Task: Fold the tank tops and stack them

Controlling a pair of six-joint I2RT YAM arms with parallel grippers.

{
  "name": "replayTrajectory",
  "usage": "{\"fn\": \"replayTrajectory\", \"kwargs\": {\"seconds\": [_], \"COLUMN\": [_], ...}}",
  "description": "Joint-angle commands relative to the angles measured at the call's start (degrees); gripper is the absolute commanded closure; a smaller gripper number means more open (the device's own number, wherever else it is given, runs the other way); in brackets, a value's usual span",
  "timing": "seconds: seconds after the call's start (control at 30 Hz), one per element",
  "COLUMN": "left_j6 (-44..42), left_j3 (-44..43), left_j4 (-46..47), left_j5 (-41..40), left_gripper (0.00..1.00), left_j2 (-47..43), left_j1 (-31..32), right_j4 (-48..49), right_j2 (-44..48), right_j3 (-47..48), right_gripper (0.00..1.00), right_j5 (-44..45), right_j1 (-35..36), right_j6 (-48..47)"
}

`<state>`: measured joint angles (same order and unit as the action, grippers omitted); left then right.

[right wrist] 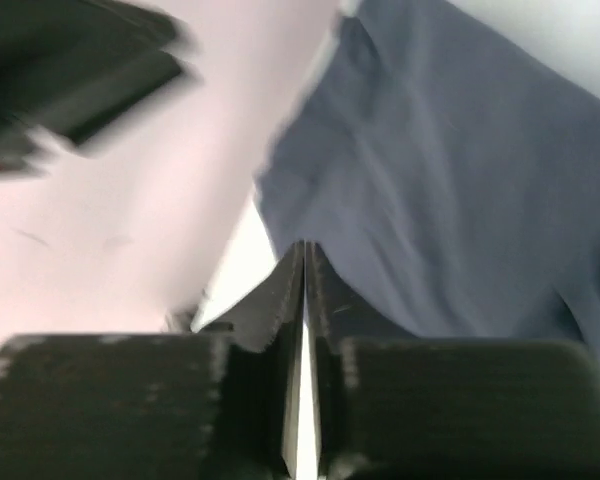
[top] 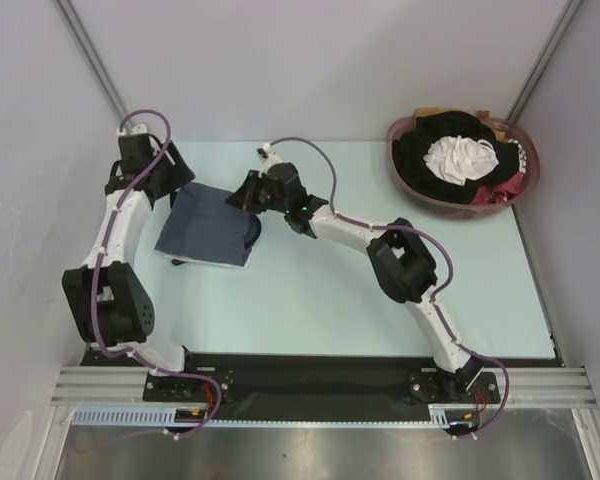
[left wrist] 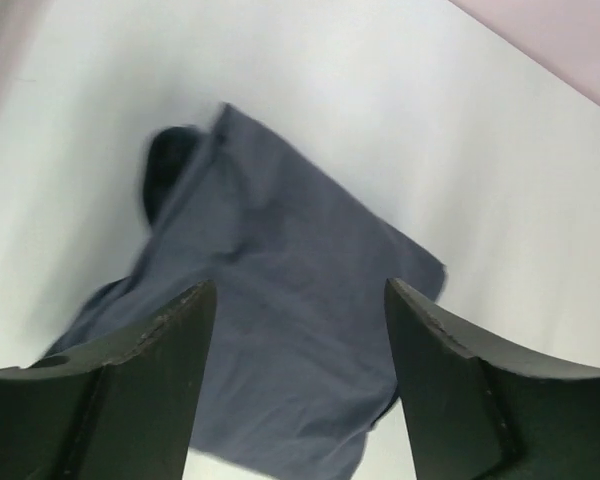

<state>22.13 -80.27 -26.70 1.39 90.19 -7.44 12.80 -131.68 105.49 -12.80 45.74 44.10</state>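
Observation:
The slate grey-blue tank top (top: 208, 226) lies folded into a rough rectangle on the left part of the table. It also shows in the left wrist view (left wrist: 280, 300) and the right wrist view (right wrist: 450, 170). My left gripper (top: 170, 185) hovers at its far left edge, open (left wrist: 300, 300), with the cloth lying below the gap and nothing held. My right gripper (top: 242, 192) is at the far right corner, shut (right wrist: 305, 248), its tips over the cloth's edge; no cloth shows between them. The white tank top (top: 460, 158) lies crumpled in the basket.
A brown basket (top: 400, 175) at the back right holds black, red and other clothes under the white top. The pale table (top: 310, 310) is walled at the left, back and right. The right arm's elbow (top: 405, 262) rises over the table's middle.

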Motion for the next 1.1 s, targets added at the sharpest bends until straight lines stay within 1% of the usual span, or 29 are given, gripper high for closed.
{"fn": "replayTrajectory", "kwargs": {"seconds": [0.0,0.03,0.07,0.1,0.13,0.2,0.23,0.27,0.33,0.4,0.47,0.57,0.6,0.63,0.7,0.77,0.83,0.97,1.03,1.07], "left_j6": [3.26,3.62,4.75,5.37,5.55,5.64,5.99,6.34,7.66,8.45,8.28,7.93,7.75,7.75,7.49,8.10,8.54,9.94,11.44,13.53], "left_j3": [2.74,3.45,4.15,5.11,5.04,4.25,3.90,3.37,2.05,1.70,1.78,3.62,3.80,3.63,2.58,3.18,5.73,11.97,16.97,18.64], "left_j4": [7.43,9.36,13.39,14.64,15.27,16.41,16.68,16.42,16.41,16.42,15.98,17.64,17.47,17.21,15.46,15.36,16.32,20.01,23.08,26.66], "left_j5": [15.88,19.23,21.62,23.21,23.40,24.18,24.10,24.19,24.36,23.58,21.56,22.07,22.08,22.34,23.40,23.31,23.75,21.91,23.91,25.23], "left_gripper": [0.28,0.31,0.31,0.31,0.34,0.35,0.35,0.35,0.34,0.34,0.34,0.31,0.30,0.28,0.28,0.28,0.28,0.26,0.25,0.25], "left_j2": [4.46,5.25,7.00,8.06,10.59,13.50,16.39,17.81,20.53,21.08,19.77,15.29,14.32,13.09,12.55,11.24,8.70,3.24,1.14,0.95], "left_j1": [-1.69,-2.05,-2.48,-3.01,-3.19,-3.54,-3.72,-3.98,-4.86,-5.30,-5.48,-5.39,-5.48,-5.39,-5.39,-5.48,-5.39,-5.65,-7.32,-8.19], "right_j4": [7.67,9.77,10.23,10.06,8.05,5.94,4.27,4.17,3.29,3.20,4.95,4.25,4.60,6.78,9.69,9.71,8.48,8.82,8.91,8.48], "right_j2": [-7.70,-9.72,-12.78,-14.55,-15.88,-19.38,-20.45,-21.51,-23.88,-24.85,-25.21,-21.88,-20.56,-17.77,-15.20,-12.39,-11.06,-10.00,-10.79,-11.23], "right_j3": [8.73,10.07,11.48,13.23,16.21,18.95,19.83,20.88,21.24,21.16,21.07,20.81,18.81,16.96,12.05,10.88,9.83,7.63,7.27,7.27], "right_gripper": [0.95,1.00,1.00,1.00,1.00,1.00,1.00,1.00,1.00,1.00,1.00,1.00,1.00,1.00,1.00,1.00,1.00,1.00,1.00,1.00], "right_j5": [-9.33,-10.13,-10.40,-10.41,-9.80,-7.70,-6.72,-5.93,-3.73,-3.20,-4.33,-6.36,-7.49,-8.11,-9.70,-10.49,-11.81,-14.80,-16.29,-16.99], "right_j1": [-0.64,-1.08,-1.78,-2.05,-2.23,-2.67,-2.93,-3.11,-4.07,-4.77,-5.48,-4.87,-4.52,-3.91,-2.94,-1.36,-0.39,1.63,2.42,2.69], "right_j6": [4.58,8.42,9.77,10.74,11.53,12.24,12.94,15.12,17.59,21.11,22.43,18.32,16.48,16.37,16.11,13.75,11.03,10.04,9.96,9.70]}}
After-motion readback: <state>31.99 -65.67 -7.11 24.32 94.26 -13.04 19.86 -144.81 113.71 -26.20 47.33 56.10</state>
